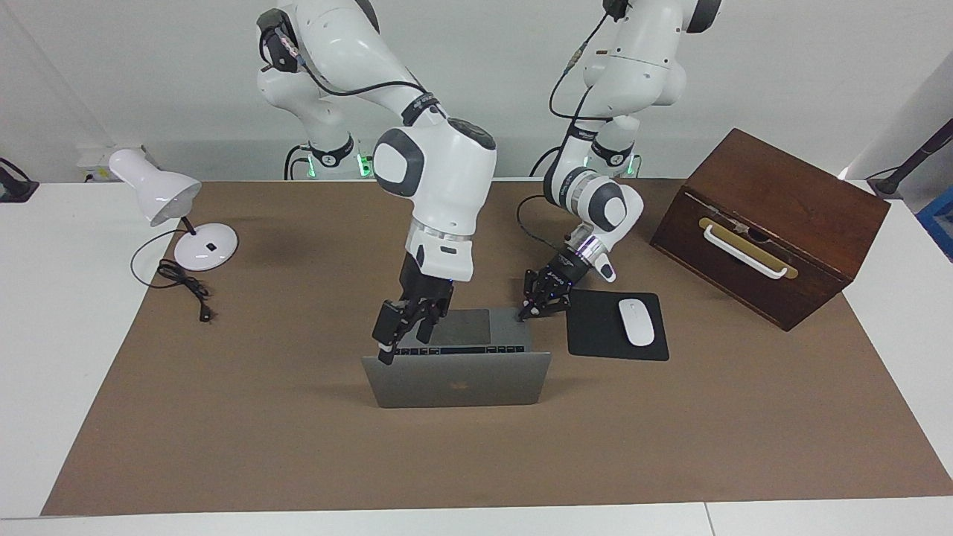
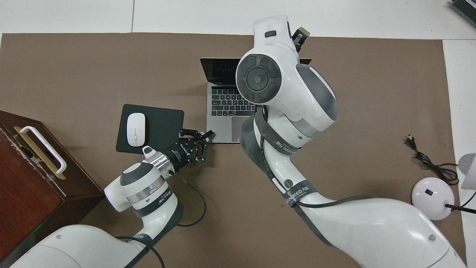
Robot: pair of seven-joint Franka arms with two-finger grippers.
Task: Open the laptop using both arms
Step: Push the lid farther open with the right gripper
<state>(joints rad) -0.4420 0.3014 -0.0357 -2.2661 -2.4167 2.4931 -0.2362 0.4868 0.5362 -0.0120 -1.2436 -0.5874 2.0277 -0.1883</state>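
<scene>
Here the laptop (image 1: 456, 372) stands open mid-table, its lid upright. The left gripper (image 1: 530, 313), fingers clenched together, presses the base's corner beside the mouse pad (image 1: 616, 326). The right gripper (image 1: 398, 339), fingers spread, hangs over the lid's top edge.

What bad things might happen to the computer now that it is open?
1. The right pincer, open, hangs at the top corner of the thin silver-grey metal laptop's raised lid, toward the right arm's end. It might knock the lid and tip it.
2. The left pincer, shut, sits at the base's corner nearest the robots. If it lets go, the base might slide.
3. The black mouse pad with white mouse lies right beside it and might get bumped.
</scene>
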